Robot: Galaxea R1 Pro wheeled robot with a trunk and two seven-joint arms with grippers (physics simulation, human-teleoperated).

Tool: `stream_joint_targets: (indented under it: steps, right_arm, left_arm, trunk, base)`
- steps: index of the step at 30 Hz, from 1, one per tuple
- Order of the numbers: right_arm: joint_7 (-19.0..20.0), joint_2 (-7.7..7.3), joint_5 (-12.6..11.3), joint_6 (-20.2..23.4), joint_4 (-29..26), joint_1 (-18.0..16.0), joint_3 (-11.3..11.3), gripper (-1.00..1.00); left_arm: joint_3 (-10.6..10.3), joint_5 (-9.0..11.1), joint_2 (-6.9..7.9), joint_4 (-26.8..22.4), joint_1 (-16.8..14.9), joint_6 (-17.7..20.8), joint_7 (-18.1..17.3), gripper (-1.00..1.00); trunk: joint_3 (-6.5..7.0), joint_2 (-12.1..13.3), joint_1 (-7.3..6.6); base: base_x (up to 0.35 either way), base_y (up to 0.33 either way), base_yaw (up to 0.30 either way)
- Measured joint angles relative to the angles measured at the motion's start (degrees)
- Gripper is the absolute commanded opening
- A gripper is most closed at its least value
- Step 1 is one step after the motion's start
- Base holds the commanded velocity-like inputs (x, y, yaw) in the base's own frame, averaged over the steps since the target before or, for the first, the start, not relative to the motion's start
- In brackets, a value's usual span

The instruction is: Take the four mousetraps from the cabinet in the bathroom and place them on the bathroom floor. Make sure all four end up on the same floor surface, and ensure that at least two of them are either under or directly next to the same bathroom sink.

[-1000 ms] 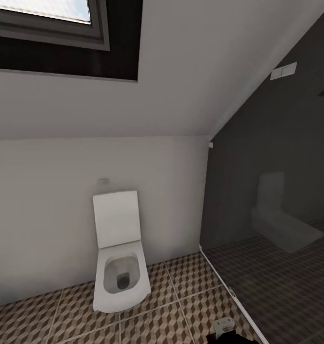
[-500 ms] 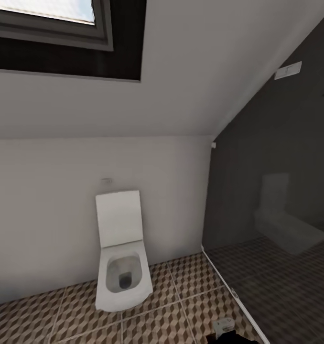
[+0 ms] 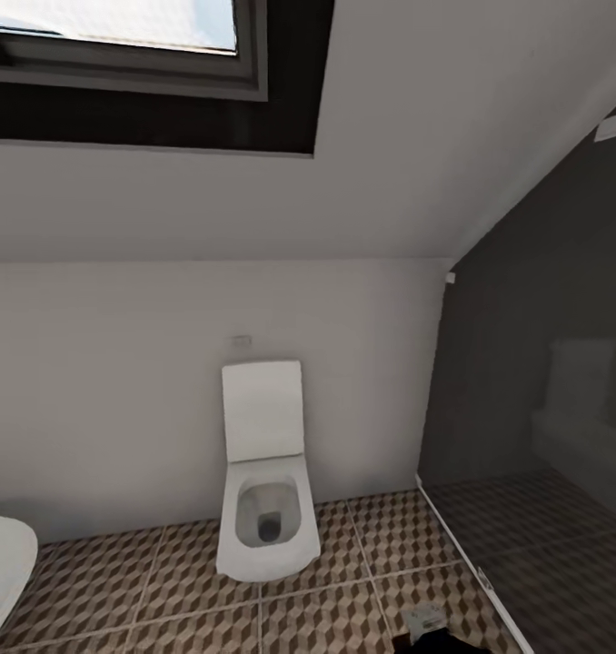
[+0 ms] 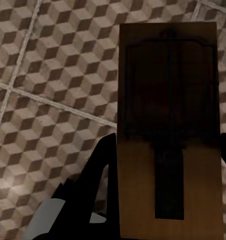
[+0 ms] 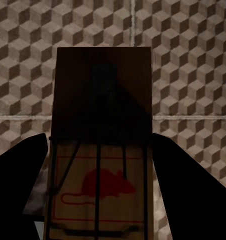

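Note:
My left gripper (image 4: 165,165) is shut on a mousetrap (image 4: 168,100), a brown wooden board with dark metal parts, held above the cube-patterned bathroom floor (image 4: 43,75). My right gripper (image 5: 103,160) is shut on a second mousetrap (image 5: 103,90), which carries a red mouse print, also above the tiled floor (image 5: 193,50). Black fingers (image 5: 23,170) press against both long edges of that board. The head view faces the bathroom floor (image 3: 190,581) by a wall. The cabinet is out of view, and only the edge of the sink shows.
A white toilet (image 3: 267,509) with its lid up stands against the white wall under a sloped ceiling with a skylight (image 3: 117,27). A dark glass partition (image 3: 544,409) closes the right side. A white rounded rim (image 3: 4,563) shows at the lower left.
The head camera has swung left, so the toilet and partition sit further right in the picture, and the white rim has come into view at the lower left.

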Motion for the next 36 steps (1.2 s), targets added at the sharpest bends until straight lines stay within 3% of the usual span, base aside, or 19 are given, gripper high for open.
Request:
stream_joint_targets:
  steps: [8,23,36]
  right_arm:
    - [0.0,0.0,0.0,0.0,0.0,0.0,0.0,-1.0]
    - [0.0,-0.04,0.1,0.0,0.0,0.0,0.0,-1.0]
    - [-0.1,-0.09,0.0,0.0,0.0,0.0,0.0,-1.0]
  left_arm:
    - [0.0,-0.2,-0.05,0.0,0.0,0.0,0.0,-1.0]
    - [0.1,0.0,0.08,0.0,0.0,0.0,0.0,-1.0]
    - [0.0,-0.1,0.0,0.0,0.0,0.0,0.0,-1.0]
  trunk:
    - [0.0,0.0,0.0]
    - [0.0,0.0,-0.01]
    - [0.0,0.0,0.0]
  base:
    - [0.012,0.0,0.239]
    - [0.225,0.0,0.021]
    - [0.005,0.0,0.242]
